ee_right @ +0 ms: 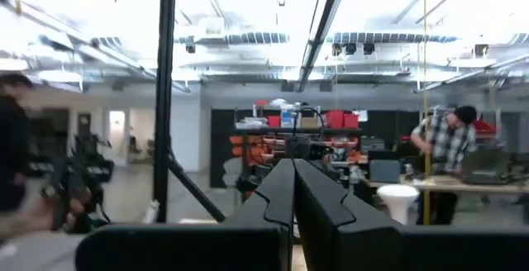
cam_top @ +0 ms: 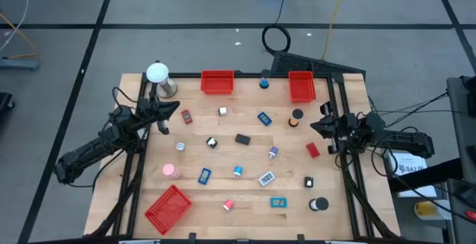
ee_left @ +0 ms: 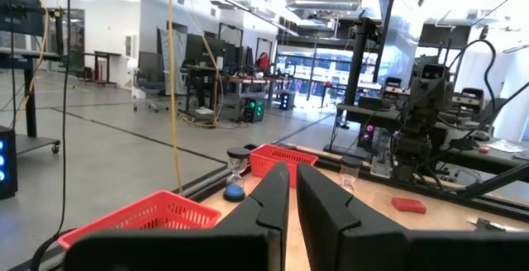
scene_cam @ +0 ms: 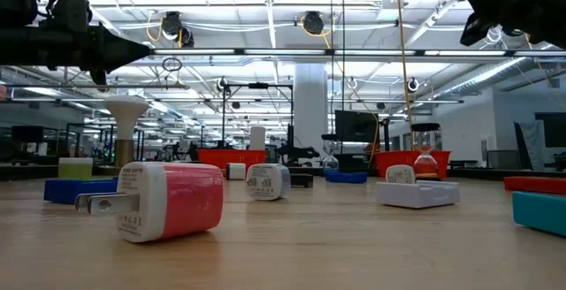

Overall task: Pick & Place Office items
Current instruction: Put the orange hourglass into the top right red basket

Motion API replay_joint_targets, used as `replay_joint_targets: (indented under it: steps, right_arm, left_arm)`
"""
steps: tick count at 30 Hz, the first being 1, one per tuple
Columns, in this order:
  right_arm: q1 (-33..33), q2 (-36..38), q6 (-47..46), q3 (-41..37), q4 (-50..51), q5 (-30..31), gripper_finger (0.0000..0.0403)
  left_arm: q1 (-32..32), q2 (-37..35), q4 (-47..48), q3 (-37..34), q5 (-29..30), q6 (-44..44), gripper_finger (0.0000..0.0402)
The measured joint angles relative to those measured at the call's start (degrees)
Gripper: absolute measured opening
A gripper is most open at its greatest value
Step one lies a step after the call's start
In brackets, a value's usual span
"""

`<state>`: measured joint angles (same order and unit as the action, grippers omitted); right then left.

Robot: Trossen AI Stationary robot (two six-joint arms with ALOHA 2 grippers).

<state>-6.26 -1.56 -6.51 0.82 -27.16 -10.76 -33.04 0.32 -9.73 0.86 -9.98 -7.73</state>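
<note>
Wooden tabletop [cam_top: 245,188] fills my overhead feed, with the office items [cam_top: 243,139] scattered loose across its middle, none of them in either claw. I count a red-and-white plug adapter [cam_top: 228,205] near the front edge, a pink roll [cam_top: 170,171] toward the left, a black roll [cam_top: 319,204] at the front right, a flat red piece [cam_top: 312,150] on the right, and several small blue and white bits between them. Two red mesh trays [cam_top: 217,81] sit along the far edge, and a third [cam_top: 168,208] lies tilted at the front left corner. A white ball on a silver stand [cam_top: 158,76] stands at the far left corner.

My left gripper [cam_top: 172,108] hangs above the table's left edge near that stand, fingers [ee_left: 273,201] pressed almost together with only a thin slit between them, holding nothing. My right gripper [cam_top: 316,127] hangs above the right edge, just beside the flat red piece but raised off the table, its fingers [ee_right: 279,190] fully together and empty.

From table height the plug adapter [scene_cam: 164,201] lies on its side closest to the camera.
</note>
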Motion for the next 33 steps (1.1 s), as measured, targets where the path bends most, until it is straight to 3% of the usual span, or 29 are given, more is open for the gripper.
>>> replay_joint_targets:
  steps: [7, 13, 19, 26, 33]
  right_arm:
    - [0.0, -2.3, -1.6, 0.0, -2.0, 1.1, 0.0]
    - [0.0, -8.7, 0.2, 3.4, -0.2, 13.1, 0.0]
    - [0.0, -19.5, -2.2, 11.5, 10.1, 21.1, 0.0]
    - [0.0, -31.8, -10.4, 25.2, 34.2, 27.5, 0.0003]
    - [0.0, -38.9, -16.7, 32.2, 47.3, 27.5, 0.004]
  left_arm:
    - [0.0, 0.0, -1.6, 0.0, 0.0, -0.3, 0.0026]
    - [0.0, 0.1, -2.6, 0.0, -0.3, -5.1, 0.0026]
    - [1.0, 0.1, -2.6, 0.0, -2.1, -5.7, 0.0026]
    - [1.6, 0.2, -1.5, 0.0, -2.0, -6.1, 0.0026]
    - [1.6, 2.3, 0.4, 0.0, -1.9, -4.7, 0.0026]
